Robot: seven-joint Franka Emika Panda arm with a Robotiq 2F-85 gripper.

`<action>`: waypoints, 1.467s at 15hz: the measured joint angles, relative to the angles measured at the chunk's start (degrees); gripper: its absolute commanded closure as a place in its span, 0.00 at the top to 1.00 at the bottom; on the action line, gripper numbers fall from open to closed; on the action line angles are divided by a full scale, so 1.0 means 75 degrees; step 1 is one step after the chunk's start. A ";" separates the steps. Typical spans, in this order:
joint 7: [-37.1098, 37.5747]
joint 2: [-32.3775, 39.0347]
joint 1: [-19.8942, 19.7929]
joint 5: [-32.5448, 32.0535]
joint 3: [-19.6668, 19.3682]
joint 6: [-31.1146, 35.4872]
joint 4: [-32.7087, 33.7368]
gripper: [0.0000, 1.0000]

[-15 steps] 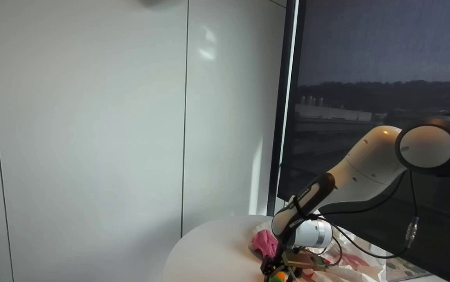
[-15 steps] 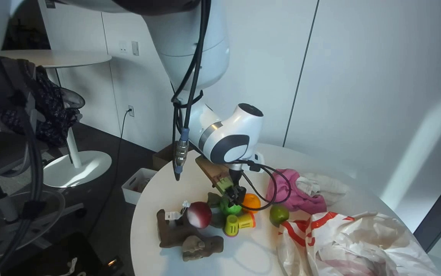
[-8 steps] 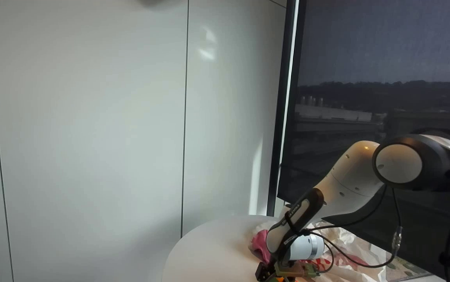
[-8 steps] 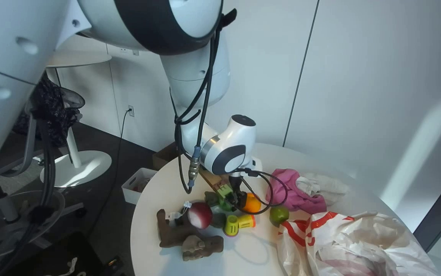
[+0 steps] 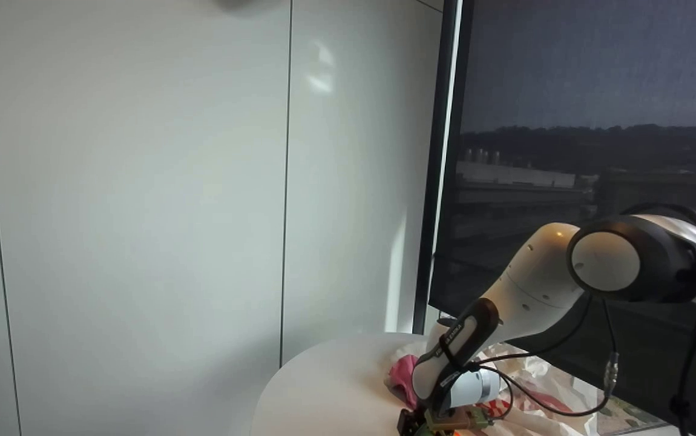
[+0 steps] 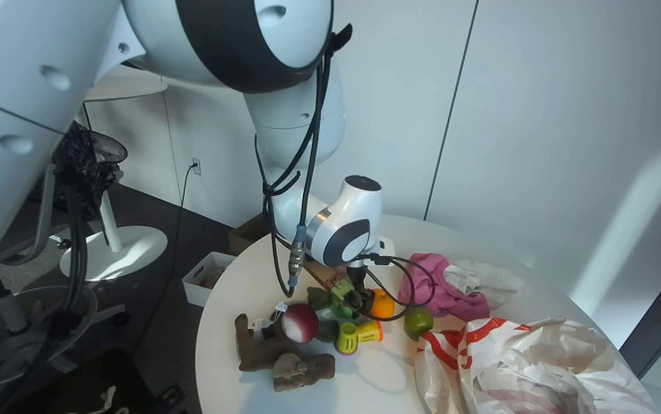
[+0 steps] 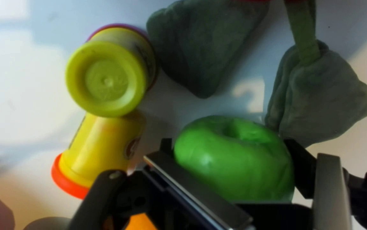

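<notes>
My gripper (image 7: pixel 229 147) is shut on a green apple-like fruit (image 7: pixel 234 159), whose dimpled end shows in the wrist view. One dark finger lies along each side of it, and both appear to touch; its lower part is hidden. In an exterior view the fruit (image 6: pixel 342 310) sits low at the table, partly covered by the gripper (image 6: pixel 356 302). An orange (image 6: pixel 382 305) is right beside the jaws. Close by are an upright yellow tub (image 7: pixel 107 80) and a tipped yellow tub with an orange rim (image 7: pixel 103 143). Two dark green soft pieces (image 7: pixel 202 44) lie near the fruit.
On the round white table (image 6: pixel 365 385) are a red and white ball (image 6: pixel 300 323), a brown plush-like figure (image 6: pixel 261 351), a darker green fruit (image 6: pixel 418 322), a pink cloth (image 6: pixel 439 287) and a crumpled plastic bag (image 6: pixel 537 368). A white bin (image 6: pixel 207 279) stands beyond the table's edge.
The arm has come down and the gripper has sunk lower over the green fruit, most of it in the first half second. Its jaws have drawn in. The other objects have stayed put.
</notes>
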 measured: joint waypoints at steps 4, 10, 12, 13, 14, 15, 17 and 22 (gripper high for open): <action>0.0017 -0.0337 -0.0185 0.0006 -0.0026 -0.0058 -0.0009 0.60; 0.0484 -0.2000 -0.0490 -0.0084 -0.1108 0.0001 -0.0379 0.60; 0.0725 -0.2407 -0.0650 -0.0356 -0.1722 0.0006 -0.0517 0.60; 0.0849 -0.2529 -0.0768 -0.0534 -0.2031 0.0019 -0.0557 0.60; 0.0968 -0.2582 -0.0906 -0.0701 -0.2320 0.0047 -0.0572 0.60; 0.1052 -0.2575 -0.1058 -0.0828 -0.2553 0.0074 -0.0572 0.60; 0.1076 -0.2463 -0.1412 -0.0901 -0.2812 0.0155 -0.0568 0.60; 0.1071 -0.1717 -0.2093 -0.0803 -0.2738 0.0394 -0.0363 0.60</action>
